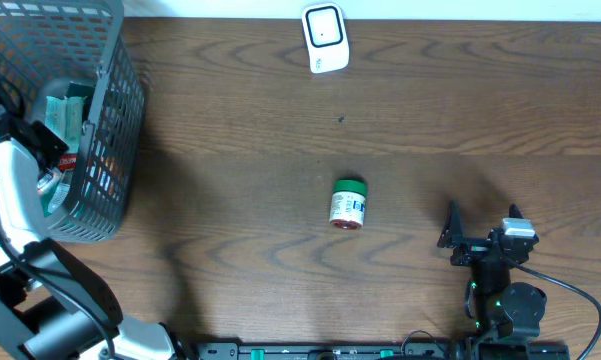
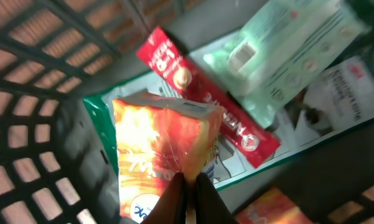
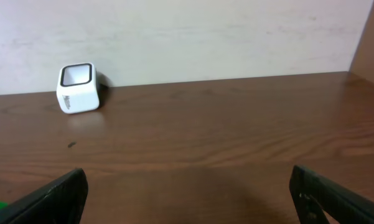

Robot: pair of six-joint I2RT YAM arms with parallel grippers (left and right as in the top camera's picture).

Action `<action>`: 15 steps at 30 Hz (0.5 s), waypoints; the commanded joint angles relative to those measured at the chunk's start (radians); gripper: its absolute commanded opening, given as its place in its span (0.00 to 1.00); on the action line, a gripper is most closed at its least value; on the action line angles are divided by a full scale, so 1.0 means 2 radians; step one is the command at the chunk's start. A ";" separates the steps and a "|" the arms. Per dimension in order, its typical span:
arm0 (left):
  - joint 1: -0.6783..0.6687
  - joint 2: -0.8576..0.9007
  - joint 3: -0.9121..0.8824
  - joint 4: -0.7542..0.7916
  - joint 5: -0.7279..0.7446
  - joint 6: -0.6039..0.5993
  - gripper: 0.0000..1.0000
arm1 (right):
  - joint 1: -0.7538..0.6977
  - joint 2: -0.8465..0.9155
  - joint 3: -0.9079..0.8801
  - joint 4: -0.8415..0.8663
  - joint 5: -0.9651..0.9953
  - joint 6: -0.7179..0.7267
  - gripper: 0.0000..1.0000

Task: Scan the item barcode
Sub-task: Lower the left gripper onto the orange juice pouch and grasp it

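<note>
Looking down the left arm's wrist, the left gripper (image 2: 190, 180) has its fingers pressed tight together on the lower edge of an orange carton (image 2: 158, 143). It seems to be nipping the shiny wrapping at the corner, not spanning the box itself. So the step in hand, I'd say, is the pick: getting an item out of the basket so its barcode can be shown.

The carton sits right at the fingertips, tilted, on top of the other goods. Just behind it lies a red stick packet (image 2: 205, 99), and beyond that a pale green soft pack (image 2: 286, 50). The grey basket (image 2: 25, 106) walls it in on the left.

Next comes a release and a fresh grip, and a hold that thin looks liable to slip, so it wants care. I can't make out a barcode on the faces showing.

Out on the table a green-lidded jar (image 1: 348, 204) lies on its side. The right gripper (image 1: 482, 222) rests at the near edge, jaws spread wide and holding nothing. The white scanner (image 1: 325, 38) stands at the far edge, well apart from the basket.
</note>
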State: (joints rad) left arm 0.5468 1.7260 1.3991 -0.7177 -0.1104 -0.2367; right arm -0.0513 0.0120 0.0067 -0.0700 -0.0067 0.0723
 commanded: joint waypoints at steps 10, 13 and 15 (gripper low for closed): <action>0.000 0.079 -0.029 0.029 0.008 -0.011 0.08 | -0.003 -0.003 -0.001 -0.002 0.001 0.006 0.99; 0.000 0.076 -0.019 0.027 0.015 -0.011 0.34 | -0.003 -0.003 -0.001 -0.002 0.001 0.006 0.99; 0.000 0.072 -0.007 0.014 0.022 -0.011 0.39 | -0.003 -0.003 -0.001 -0.002 0.001 0.006 0.99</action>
State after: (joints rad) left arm 0.5468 1.8835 1.3479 -0.6704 -0.0837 -0.2508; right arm -0.0513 0.0120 0.0067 -0.0704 -0.0071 0.0723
